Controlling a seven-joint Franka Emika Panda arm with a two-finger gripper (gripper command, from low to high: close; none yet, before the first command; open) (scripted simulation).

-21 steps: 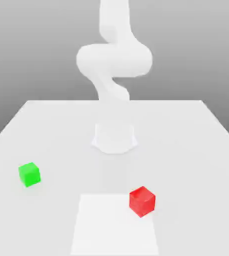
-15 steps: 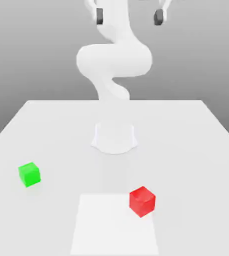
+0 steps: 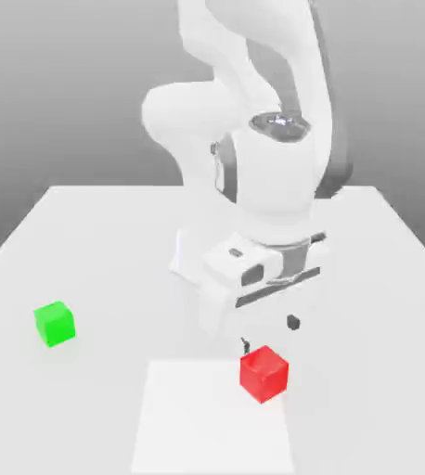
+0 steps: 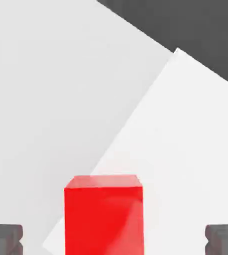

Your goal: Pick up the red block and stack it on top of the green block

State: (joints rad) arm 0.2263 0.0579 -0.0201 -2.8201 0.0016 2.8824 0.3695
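Exterior and hand views of a simulated tabletop scene. In the exterior view the white arm [image 3: 253,139] rose from its round base at the middle of the white table [image 3: 86,232] and folded forward and down, so that the hand hung low over the near part of the table, pointing downward. The gripper [image 3: 268,334] stood just above and slightly behind the red block [image 3: 264,373], with its two dark fingertips [image 3: 293,323] spread apart, one to either side of the block's upper edge. The hand view confirmed this arrangement: the red block [image 4: 104,215] lay between the two dark fingertips [image 4: 5,239], with a clear gap of table on each side, so the jaws were fully spread and held nothing. The red block rested on the table at the far edge of a brighter white square patch [image 3: 212,417], toward the exterior view's right and close to the near edge of the table, one corner turned toward the camera. The green block [image 3: 55,324] sat alone on the plain table surface toward the exterior view's left, well apart from the red block and from the gripper, and a little farther from the camera than the red block. Both blocks stood flat on the table, and neither was in contact with the hand.
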